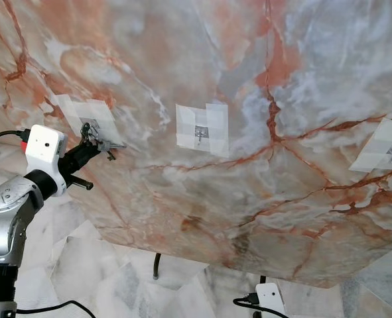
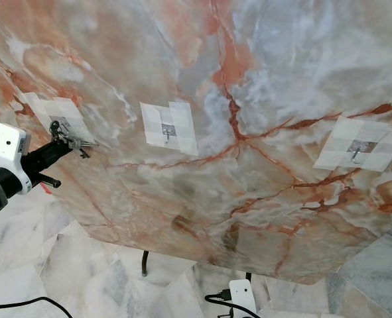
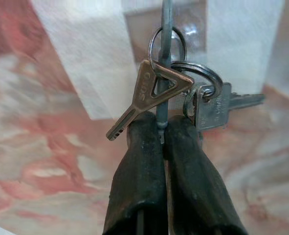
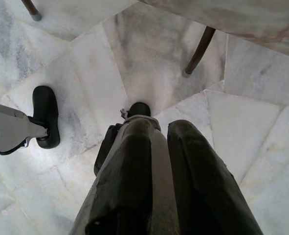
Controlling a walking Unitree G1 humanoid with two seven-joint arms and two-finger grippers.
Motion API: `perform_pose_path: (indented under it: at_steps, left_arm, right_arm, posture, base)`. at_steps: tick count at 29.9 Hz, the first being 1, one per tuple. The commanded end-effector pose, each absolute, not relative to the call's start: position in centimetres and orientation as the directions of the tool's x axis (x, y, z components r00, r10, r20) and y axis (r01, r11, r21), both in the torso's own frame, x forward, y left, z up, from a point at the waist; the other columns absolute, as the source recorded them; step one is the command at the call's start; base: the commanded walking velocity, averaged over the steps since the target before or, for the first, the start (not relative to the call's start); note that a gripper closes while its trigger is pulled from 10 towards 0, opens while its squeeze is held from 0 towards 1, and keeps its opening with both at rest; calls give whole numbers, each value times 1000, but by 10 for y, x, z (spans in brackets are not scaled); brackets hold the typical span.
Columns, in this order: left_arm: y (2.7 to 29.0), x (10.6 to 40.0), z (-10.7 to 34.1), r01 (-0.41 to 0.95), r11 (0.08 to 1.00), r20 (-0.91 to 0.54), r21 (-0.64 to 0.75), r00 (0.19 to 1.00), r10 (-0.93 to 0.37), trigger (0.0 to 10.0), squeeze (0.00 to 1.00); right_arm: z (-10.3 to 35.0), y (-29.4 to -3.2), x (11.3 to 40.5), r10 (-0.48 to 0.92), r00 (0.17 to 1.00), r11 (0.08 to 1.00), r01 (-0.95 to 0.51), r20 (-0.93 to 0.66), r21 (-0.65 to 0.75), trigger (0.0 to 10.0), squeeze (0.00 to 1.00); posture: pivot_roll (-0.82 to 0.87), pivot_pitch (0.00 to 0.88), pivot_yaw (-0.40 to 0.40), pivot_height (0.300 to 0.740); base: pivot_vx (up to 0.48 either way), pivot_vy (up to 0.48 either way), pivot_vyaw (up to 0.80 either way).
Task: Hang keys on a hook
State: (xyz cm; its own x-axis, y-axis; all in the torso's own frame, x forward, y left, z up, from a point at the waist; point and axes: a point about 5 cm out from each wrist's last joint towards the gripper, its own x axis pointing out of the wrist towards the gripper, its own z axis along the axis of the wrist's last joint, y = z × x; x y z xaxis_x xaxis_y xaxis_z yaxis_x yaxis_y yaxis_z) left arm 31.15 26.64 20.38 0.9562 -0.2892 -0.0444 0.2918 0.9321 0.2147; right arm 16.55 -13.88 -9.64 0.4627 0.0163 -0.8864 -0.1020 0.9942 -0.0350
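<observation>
Left hand [image 3: 163, 139], keys [image 3: 176, 93], marble panel [image 1: 262, 132]

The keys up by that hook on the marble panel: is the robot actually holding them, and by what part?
Yes. The left gripper pinches the keys by their ring, at the leftmost hook. The right gripper holds nothing.

Keys [image 3: 183, 90] crowd the leftmost hook [image 1: 88, 128]; the middle hook [image 1: 199, 134] hangs unobstructed.

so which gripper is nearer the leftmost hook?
Left. The left gripper is at the leftmost hook, shut on the keys. The right gripper hangs low over the floor.
</observation>
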Motion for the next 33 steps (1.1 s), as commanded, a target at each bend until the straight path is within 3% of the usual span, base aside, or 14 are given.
perform_pose_path:
  at_steps: [1, 17, 33]
  left_arm:
    - [274, 313, 211, 240, 946, -9, 220, 970, -244, 10000, 0]
    - [270, 315, 199, 269, 940, -73, 211, 963, -259, 10000, 0]
    - [262, 324, 207, 236, 952, -25, 195, 972, -235, 10000, 0]
  right_arm:
    - [-98, -137, 162, 20, 455, 995, -94, -890, -25, 10000, 0]
    - [-98, -136, 162, 23, 455, 996, -92, -890, -21, 10000, 0]
    - [-98, -136, 162, 24, 454, 996, -91, -891, -20, 10000, 0]
  posture:
    - [-88, 126, 36, 740]
    - [-87, 130, 39, 740]
    - [-89, 130, 41, 740]
  base:
    - [0, 0, 0]
    - [0, 0, 0]
    - [0, 0, 0]
